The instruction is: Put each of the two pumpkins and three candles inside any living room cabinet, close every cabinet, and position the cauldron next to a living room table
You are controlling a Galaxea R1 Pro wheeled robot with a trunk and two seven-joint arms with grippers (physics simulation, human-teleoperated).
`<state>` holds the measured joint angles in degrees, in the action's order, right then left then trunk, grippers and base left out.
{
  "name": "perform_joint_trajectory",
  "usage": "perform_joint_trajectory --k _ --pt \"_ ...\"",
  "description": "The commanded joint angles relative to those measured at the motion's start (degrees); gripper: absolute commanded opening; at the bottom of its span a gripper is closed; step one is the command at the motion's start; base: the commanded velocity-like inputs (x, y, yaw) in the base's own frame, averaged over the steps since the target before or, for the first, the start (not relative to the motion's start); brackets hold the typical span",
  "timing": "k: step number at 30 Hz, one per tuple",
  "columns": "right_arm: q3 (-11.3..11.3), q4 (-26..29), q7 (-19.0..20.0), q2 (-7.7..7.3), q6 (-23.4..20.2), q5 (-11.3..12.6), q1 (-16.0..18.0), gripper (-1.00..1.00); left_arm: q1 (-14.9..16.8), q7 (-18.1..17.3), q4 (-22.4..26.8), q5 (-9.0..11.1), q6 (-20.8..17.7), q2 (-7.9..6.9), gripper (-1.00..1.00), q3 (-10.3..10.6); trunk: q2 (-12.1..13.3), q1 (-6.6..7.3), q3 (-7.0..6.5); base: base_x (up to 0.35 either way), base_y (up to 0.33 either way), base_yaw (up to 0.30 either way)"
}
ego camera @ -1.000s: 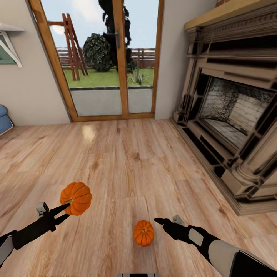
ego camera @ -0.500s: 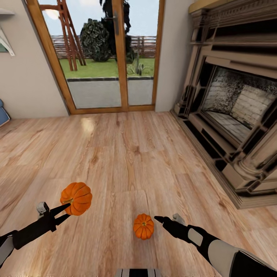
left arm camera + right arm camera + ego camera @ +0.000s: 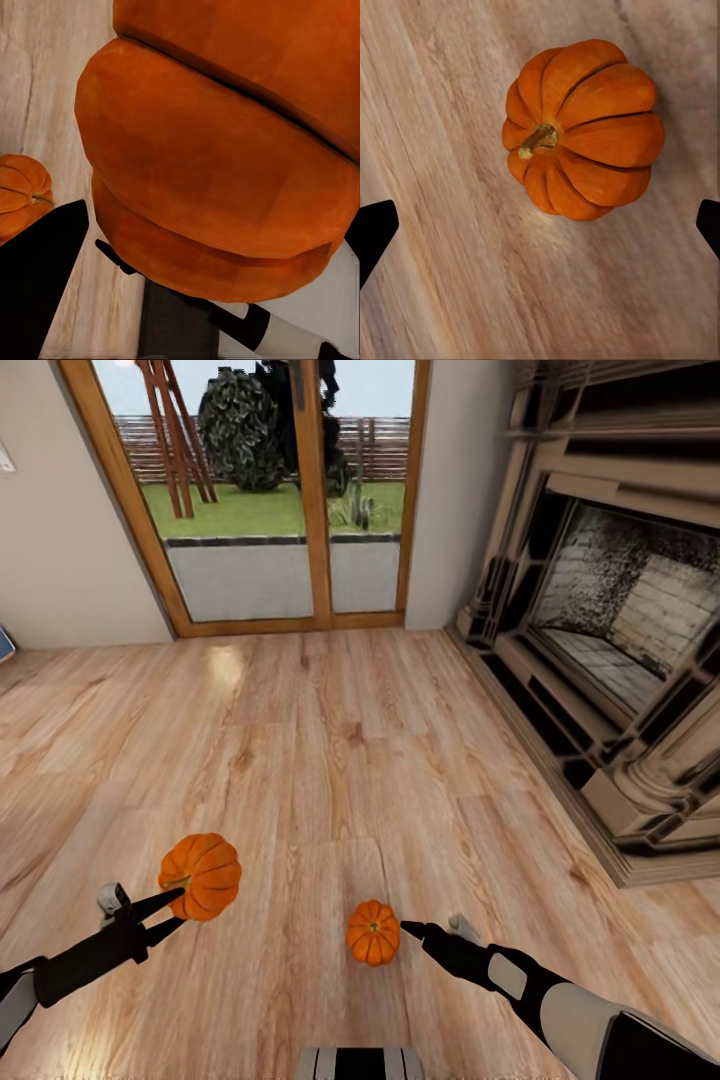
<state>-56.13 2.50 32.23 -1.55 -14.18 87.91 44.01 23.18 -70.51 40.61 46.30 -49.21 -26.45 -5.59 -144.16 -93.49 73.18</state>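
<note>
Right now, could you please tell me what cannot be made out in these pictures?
- Left gripper: in the left wrist view the held pumpkin covers most of its right finger.
- Floor pumpkin: cut off by the left wrist view's edge.
- Right gripper: its finger spacing is unclear from the head view.

The floor (image 3: 330,760) is light-brown wood planking with visible grain, running from the glazed doors (image 3: 270,500) at the far wall toward the camera and up to the stepped base of the fireplace (image 3: 620,660), which stands on it along the right side. One small orange pumpkin (image 3: 373,932) sits directly on the boards in the near middle, stem up; in the right wrist view the same pumpkin (image 3: 583,129) rests on the planks with bare wood all around it.
</note>
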Motion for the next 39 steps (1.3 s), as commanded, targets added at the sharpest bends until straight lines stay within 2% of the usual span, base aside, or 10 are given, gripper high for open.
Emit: perform_joint_trajectory --k 1,5,16,18,21,24,39 --pt "-0.37 0.07 0.14 -0.03 -0.32 0.59 0.03 1.0 0.02 0.06 0.54 0.24 -1.17 -0.04 -1.0 0.02 -0.03 -0.01 0.27 0.0 0.0 0.0" --pt "-0.38 0.19 0.16 -0.03 -0.32 0.52 0.03 1.0 0.02 0.1 1.83 0.2 -2.32 -0.08 -1.0 0.05 -0.09 -0.11 1.16 0.0 0.0 0.0" --pt "-0.38 0.48 0.44 -0.03 0.72 0.45 0.03 1.0 0.02 0.11 2.15 0.19 -2.56 -0.02 -1.0 0.06 -0.23 -0.4 3.59 0.0 0.0 0.0" --pt "-0.38 0.49 2.05 -0.03 1.47 0.38 0.03 1.0 0.02 0.11 2.16 0.19 -2.56 -0.02 -1.0 0.06 -0.26 -0.45 4.04 0.0 0.0 0.0" --pt "-0.38 0.12 7.87 -0.03 1.96 0.34 0.03 1.0 0.02 0.11 2.19 0.19 -2.56 -0.01 -1.0 0.06 -0.3 -0.53 4.7 0.0 0.0 0.0" --pt "-0.38 -0.06 10.2 -0.03 2.09 0.33 0.04 1.0 0.02 0.11 2.19 0.19 -2.56 0.0 -1.0 0.11 -0.34 -0.6 5.36 0.0 0.0 0.0" --pt "-0.38 -0.3 11.24 -0.03 2.23 0.48 0.03 1.0 0.02 0.11 2.19 0.19 -2.56 0.0 -1.0 0.18 -0.54 -0.99 8.69 0.0 0.0 0.0"
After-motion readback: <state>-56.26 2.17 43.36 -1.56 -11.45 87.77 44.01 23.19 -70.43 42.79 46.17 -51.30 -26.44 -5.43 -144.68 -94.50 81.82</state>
